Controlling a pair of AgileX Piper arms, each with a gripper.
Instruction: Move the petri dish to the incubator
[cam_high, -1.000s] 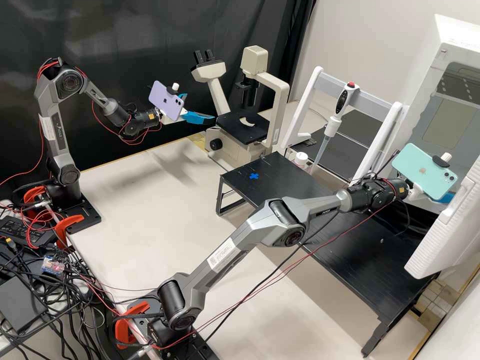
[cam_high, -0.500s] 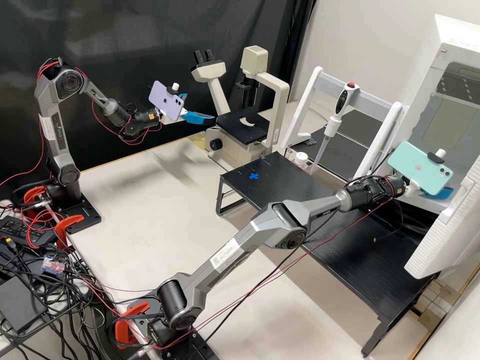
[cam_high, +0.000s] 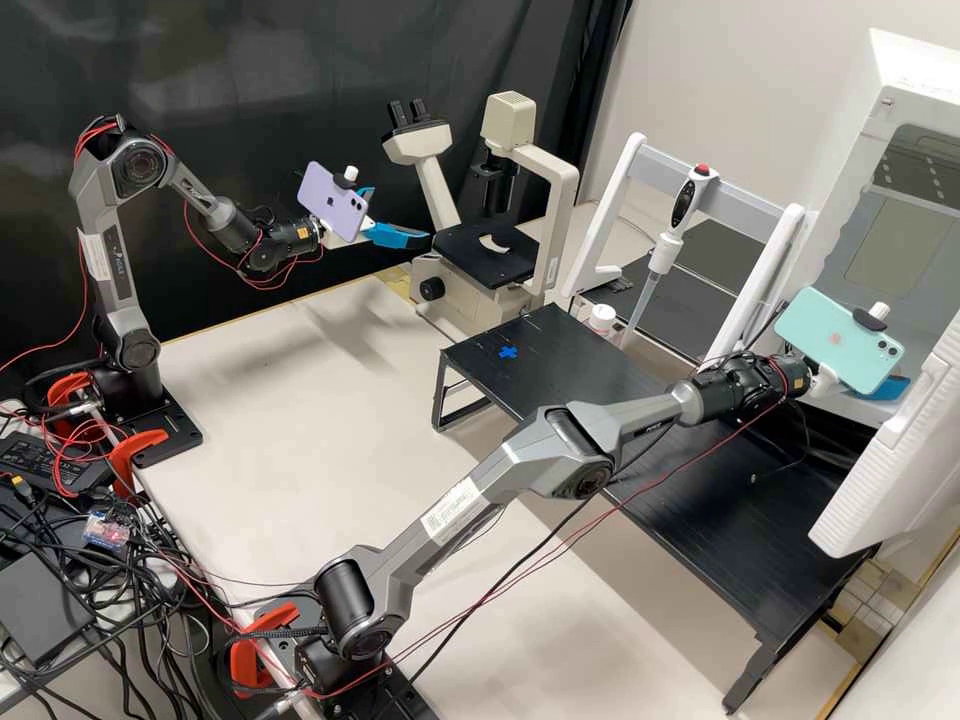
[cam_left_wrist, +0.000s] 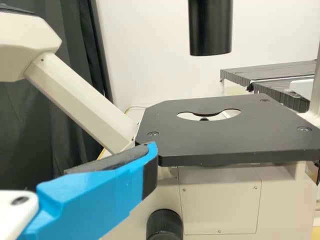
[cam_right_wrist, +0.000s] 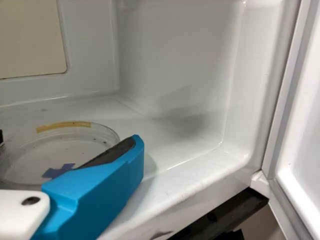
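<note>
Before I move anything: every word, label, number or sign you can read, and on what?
No words or numbers I can quote.
Blue cross: black platform.
Second blue cross: on or beneath petri dish, can't tell which.
White label on right arm: too small.
Logos: purple phone, mint phone.

Microscope (cam_high: 562, 215) nr blk curtain (cam_high: 260, 60); pipette (cam_high: 684, 210) on wht/grey rack (cam_high: 622, 180); sm. wht jar (cam_high: 602, 316) by blk riser (cam_high: 590, 380) w/ blue cross (cam_high: 508, 352); cables (cam_high: 150, 580) tangled nr table (cam_high: 300, 430) edge.
</note>
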